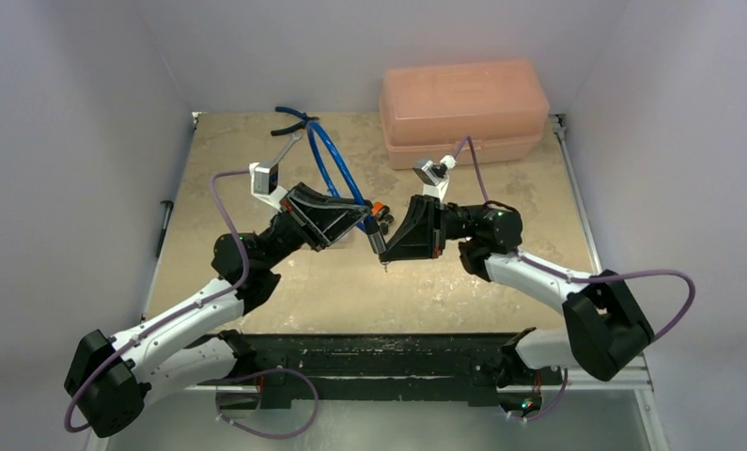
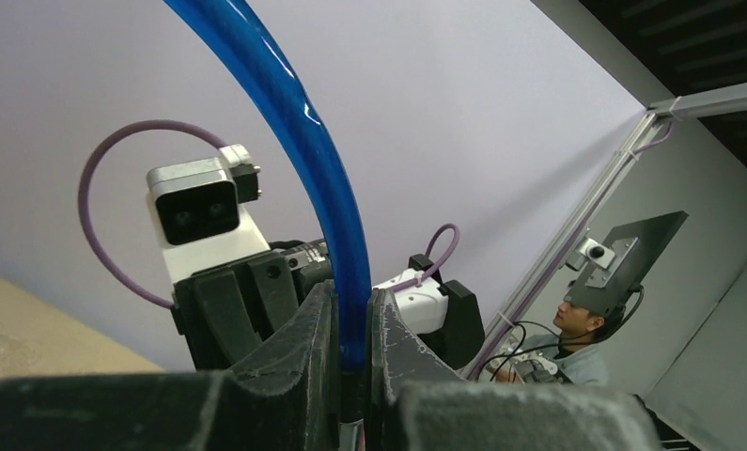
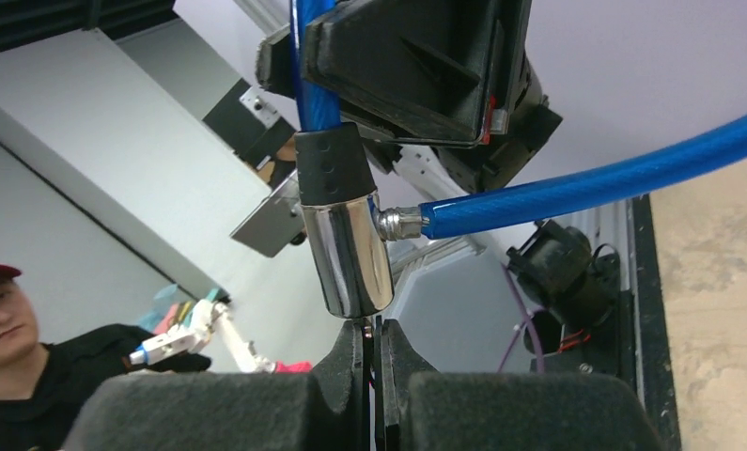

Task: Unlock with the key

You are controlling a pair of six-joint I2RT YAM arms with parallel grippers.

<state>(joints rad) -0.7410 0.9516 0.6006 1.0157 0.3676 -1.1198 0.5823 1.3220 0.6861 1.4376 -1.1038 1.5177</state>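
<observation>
Both arms meet nose to nose in the air above the middle of the table (image 1: 444, 291).

Left tool (image 2: 352, 319): narrow, clamped on the blue cable (image 2: 294, 113) just above the lock barrel (image 3: 350, 254). The barrel is chrome with a black collar and hangs mouth down. The cable leaves its side and loops off toward the far edge.

Right tool (image 3: 369, 343): pinched shut on the key (image 3: 369, 329). Only a thin dark sliver shows between the pads, pointing up at the barrel's underside and touching or just entering it. Cannot tell how deep it sits.

Step in hand, as I read it: key lined up at the keyhole, insertion under way or just done. The turn is not yet made.

Next move likely calls for opening the right tool to let go of the key. The left grip is on the cable, not the barrel, so the barrel may twist along with the key. Expect to need firm bracing.

Room: tight between the two tools, with almost no gap. The table below holds pliers, a wrench and an orange-and-black item. The pink box (image 1: 463, 108) at the far right corner is well apart.
</observation>
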